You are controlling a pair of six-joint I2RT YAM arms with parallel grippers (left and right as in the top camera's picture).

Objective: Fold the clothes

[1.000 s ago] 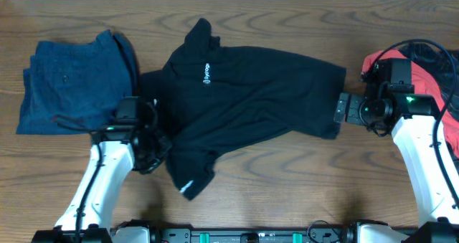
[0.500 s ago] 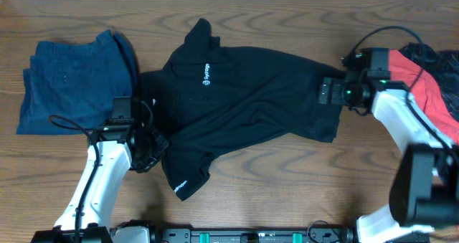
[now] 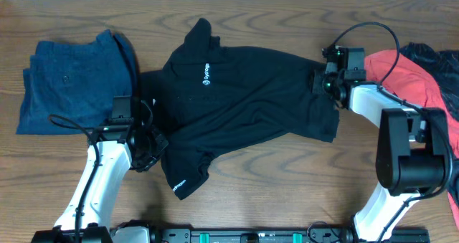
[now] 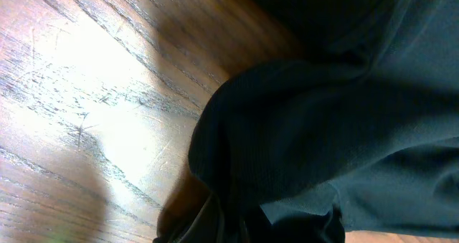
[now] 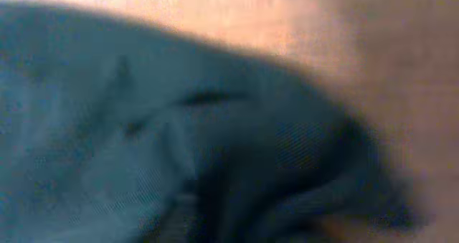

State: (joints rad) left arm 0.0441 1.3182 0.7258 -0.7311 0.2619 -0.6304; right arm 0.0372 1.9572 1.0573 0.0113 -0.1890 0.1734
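A small white logo [image 3: 204,74] is noted on the chest of the black shirt [image 3: 244,92], its lettering too small to be read. The shirt is spread mid-way across the wooden table [image 3: 287,193], with a folded blue garment [image 3: 68,82] at far left and a red garment [image 3: 409,74] at right. Bunched cloth at the shirt's lower-left edge is pinched by the left gripper [image 3: 148,151]. At the shirt's right edge the right gripper [image 3: 320,82] is held low; whether it is spread or closed cannot be told, as its wrist view is blurred.

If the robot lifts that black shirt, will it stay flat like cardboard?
Probably not. The black shirt lies in soft folds and wrinkles, so it would likely droop. It looks thin, so probably light. Pushed, it would likely bunch up.
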